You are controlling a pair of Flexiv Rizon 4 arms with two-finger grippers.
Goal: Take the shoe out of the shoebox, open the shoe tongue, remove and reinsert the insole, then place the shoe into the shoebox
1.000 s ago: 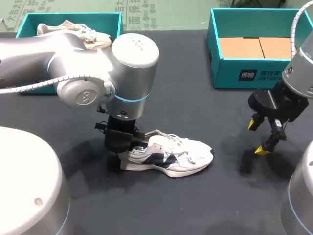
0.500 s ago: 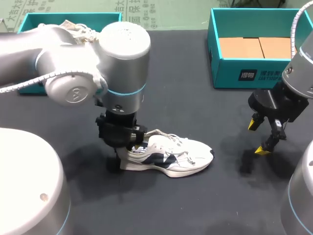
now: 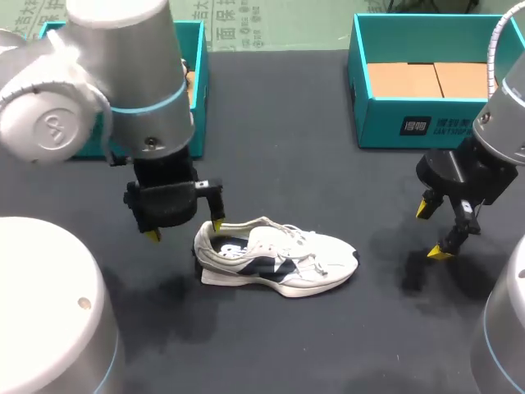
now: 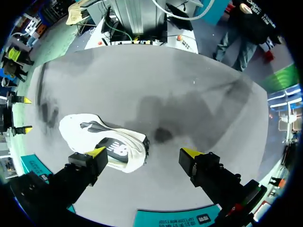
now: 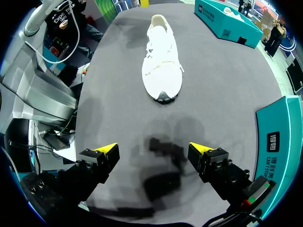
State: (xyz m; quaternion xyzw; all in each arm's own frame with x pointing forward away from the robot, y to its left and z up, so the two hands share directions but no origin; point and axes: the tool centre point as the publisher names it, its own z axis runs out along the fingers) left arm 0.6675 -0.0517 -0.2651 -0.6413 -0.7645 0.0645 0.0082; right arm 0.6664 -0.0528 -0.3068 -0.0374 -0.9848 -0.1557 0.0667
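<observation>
The shoe (image 3: 275, 264) sits out on the table (image 3: 312, 148), mid-width and toward the near edge. Its long axis runs along that edge, heel to the left side and toe to the right. The left gripper (image 3: 184, 230) hangs just beside the heel, jaws apart, one yellow tip over the collar and the other past the heel, nothing between them. The right gripper (image 3: 432, 230) hovers well apart off the toe end, jaws also spread and empty. By my read the left arm is nearer, and the tongue lies rightward of its jaws.
</observation>
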